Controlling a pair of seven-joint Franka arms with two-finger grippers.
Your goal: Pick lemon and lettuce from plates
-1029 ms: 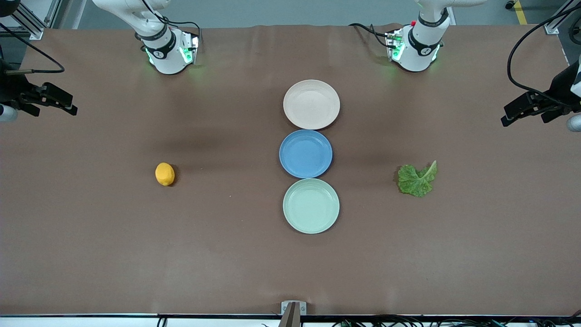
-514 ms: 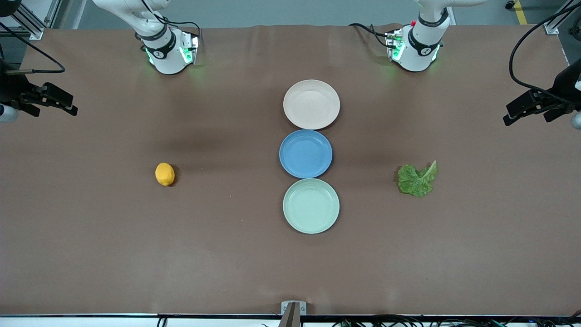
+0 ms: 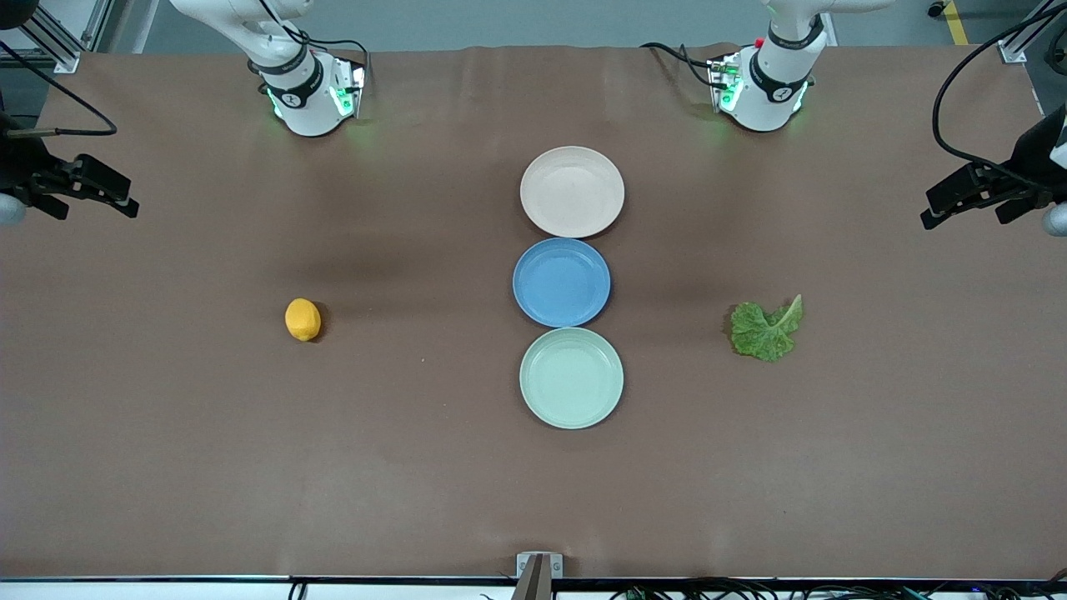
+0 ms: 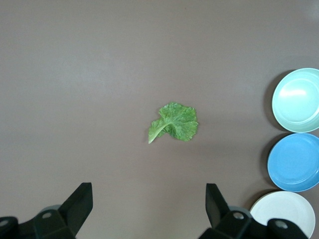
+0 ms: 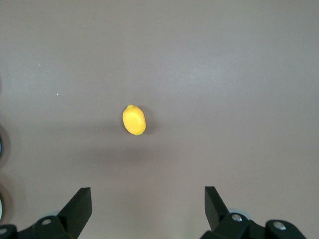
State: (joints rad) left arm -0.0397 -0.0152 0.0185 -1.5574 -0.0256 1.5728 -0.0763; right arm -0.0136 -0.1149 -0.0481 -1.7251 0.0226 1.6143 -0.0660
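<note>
The lemon (image 3: 303, 320) lies on the bare brown counter (image 3: 417, 467), well apart from the blue plate (image 3: 561, 282) toward the right arm's end and a little nearer the front camera than that plate's centre; it touches no plate. The lettuce (image 3: 766, 330) lies flat on the counter, well apart from the blue plate toward the left arm's end, its paler stem end pointing away from the front camera; it too sits on no plate. The beige-cream plate (image 3: 572, 191) sits just beside the blue plate, farther from the front camera; the mint green plate (image 3: 571, 377) sits just beside the blue plate, nearer the front camera; whether the rims actually touch is hard to tell. The right tool (image 5: 147, 206) hangs high over the counter near the lemon, its fingers (image 5: 78, 206) spread wide and holding nothing. The left tool (image 4: 148, 205) hangs high over the counter near the lettuce, fingers (image 4: 216, 201) spread wide, also holding nothing.
</note>
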